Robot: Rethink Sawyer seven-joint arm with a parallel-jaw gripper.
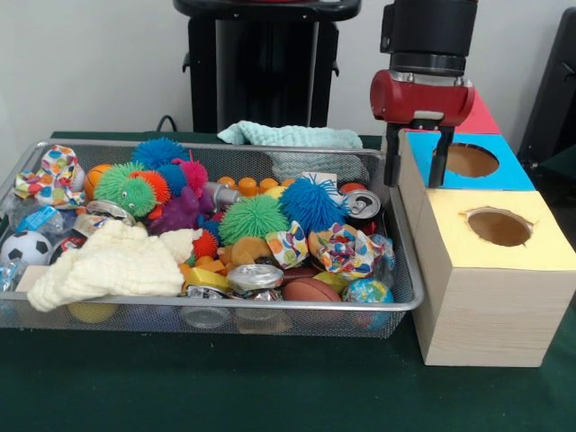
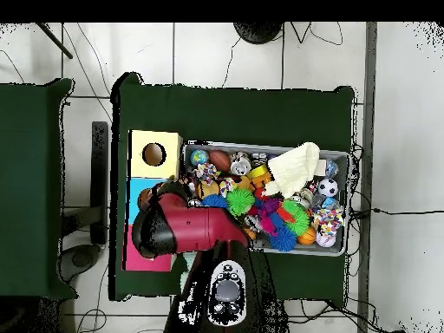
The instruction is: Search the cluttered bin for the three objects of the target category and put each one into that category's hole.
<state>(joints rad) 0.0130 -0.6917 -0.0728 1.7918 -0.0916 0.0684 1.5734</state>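
Arm [image 2: 195, 227] covers the blue box [image 1: 493, 171] and most of the red box [image 1: 481, 117] from overhead, so only a sliver of the blue hole [image 1: 471, 160] shows there. Red box mostly hidden behind the gripper in the front view too; its hole can't be seen. Bottom layer of the wire bin [image 1: 36, 309] is buried under clutter and hard to make out.

Gripper [image 1: 418, 155] hangs over the left edge of the blue box, just beside the bin's right end wall. Two dark fingers [image 1: 441, 155] point down with a gap between them, nothing held, so they stand apart and empty. Left finger sits about at the box's bin-side edge, right finger just left of the blue hole.

Target category isn't told by anything visible. Yellow box [image 1: 504, 243] with its own hole [image 1: 499, 227] sits nearest the camera in the front view, in line with blue and red.

Bin contents, all left of and lower than the gripper: cream knit cloth [image 1: 108, 263] at front left, soccer ball [image 1: 25, 247] at the left end, green spiky ball [image 1: 253, 216] and blue spiky ball [image 1: 311, 203] mid-bin, soda can [image 1: 362, 205] closest to the gripper, crushed can [image 1: 255, 279] by the front wall, small basketball [image 1: 310, 290], globe ball [image 1: 367, 292] at the front right corner. A pale green cloth [image 1: 288, 136] lies on the table behind the bin.
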